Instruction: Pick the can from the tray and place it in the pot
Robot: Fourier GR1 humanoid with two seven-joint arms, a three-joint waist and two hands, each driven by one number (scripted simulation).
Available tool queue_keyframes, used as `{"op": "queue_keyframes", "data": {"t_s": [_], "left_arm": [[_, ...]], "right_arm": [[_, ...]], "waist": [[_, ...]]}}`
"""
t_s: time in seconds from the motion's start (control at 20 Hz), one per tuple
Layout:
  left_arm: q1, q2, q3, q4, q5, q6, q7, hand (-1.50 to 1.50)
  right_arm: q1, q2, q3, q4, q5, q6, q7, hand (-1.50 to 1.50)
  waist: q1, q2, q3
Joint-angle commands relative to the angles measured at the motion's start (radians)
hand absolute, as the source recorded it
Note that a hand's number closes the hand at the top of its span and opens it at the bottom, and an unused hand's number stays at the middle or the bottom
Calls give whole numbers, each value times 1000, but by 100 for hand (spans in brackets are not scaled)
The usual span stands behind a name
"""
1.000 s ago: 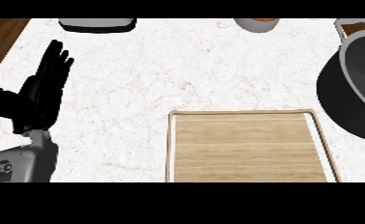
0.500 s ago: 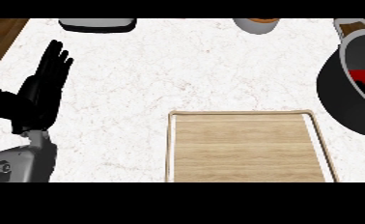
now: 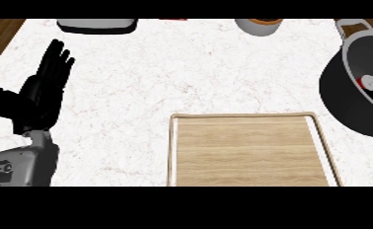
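Head view: your left hand (image 3: 40, 92) rests well left of the tray (image 3: 249, 150), fingers straight and apart, holding nothing. Your right hand doesn't show. The tray's wooden surface is bare. Right of the tray sits the pot (image 3: 348, 87), cut by the edge; the can (image 3: 367, 81) shows inside it as a red-and-white bit.

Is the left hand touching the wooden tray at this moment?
Apart. In the head view, the open left hand rests at the left edge, and bare white counter lies between it and the tray.
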Motion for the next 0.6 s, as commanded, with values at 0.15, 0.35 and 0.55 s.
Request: {"op": "queue_keyframes", "data": {"t_s": [0.15, 0.35, 0.55], "left_arm": [[22, -4, 2, -9, 7, -6, -11, 0], [-2, 5, 12, -18, -9, 20, 16, 0], [-10, -3, 18, 13, 10, 6, -2, 0]], "right_arm": [[-79, 22, -166, 125, -225, 87, -67, -150], [-61, -110, -265, 193, -346, 261, -94, -150], [-36, -220, -298, 350, -353, 306, -152, -150]], "waist": [[8, 14, 33], [-12, 12, 33], [-3, 17, 33]]}}
